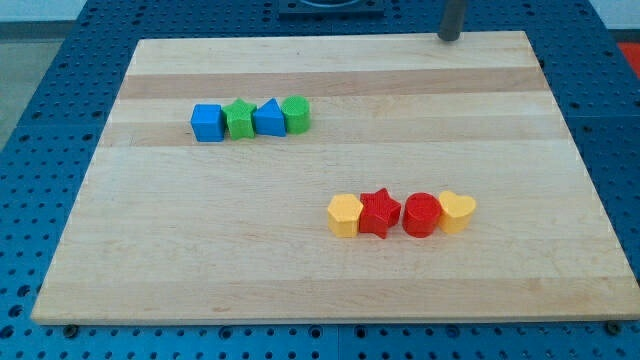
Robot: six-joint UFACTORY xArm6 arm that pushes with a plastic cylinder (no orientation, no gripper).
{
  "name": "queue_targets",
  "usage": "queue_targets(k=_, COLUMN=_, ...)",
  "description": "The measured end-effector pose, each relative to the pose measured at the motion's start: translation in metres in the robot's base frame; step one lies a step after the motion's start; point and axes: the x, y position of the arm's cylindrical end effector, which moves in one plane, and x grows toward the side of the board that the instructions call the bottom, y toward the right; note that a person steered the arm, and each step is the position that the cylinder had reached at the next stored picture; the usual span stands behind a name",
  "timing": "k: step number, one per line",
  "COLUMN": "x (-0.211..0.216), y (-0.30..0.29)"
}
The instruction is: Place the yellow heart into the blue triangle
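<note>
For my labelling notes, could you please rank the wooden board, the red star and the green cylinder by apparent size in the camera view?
1. Wooden board
2. Red star
3. Green cylinder, though it sits farther toward the view's top, so distance may account for it looking smaller.

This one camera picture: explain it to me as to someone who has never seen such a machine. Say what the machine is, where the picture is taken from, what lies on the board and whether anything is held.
There is one view, looking down at a slant on a wooden board; where the camera sits is not recorded. I am a robot arm ending in a dark rod. My tip is at the view's top, far from every block. It only pushes, so nothing is held.

Upper left row, left to right: blue cube, green star, blue triangle, green cylinder.

Lower right row: yellow hexagon, red star, red cylinder, yellow heart.

The yellow heart is to be pushed against the blue triangle; they lie well apart.
</note>
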Motion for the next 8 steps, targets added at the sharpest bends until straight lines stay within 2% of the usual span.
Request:
queue_targets(k=2, x=0.005, y=0.000)
queue_targets(k=4, x=0.161, y=0.069)
queue_targets(k=6, x=0.302, y=0.086)
queue_targets(k=7, x=0.341, y=0.078)
queue_targets(k=8, x=0.353, y=0.056)
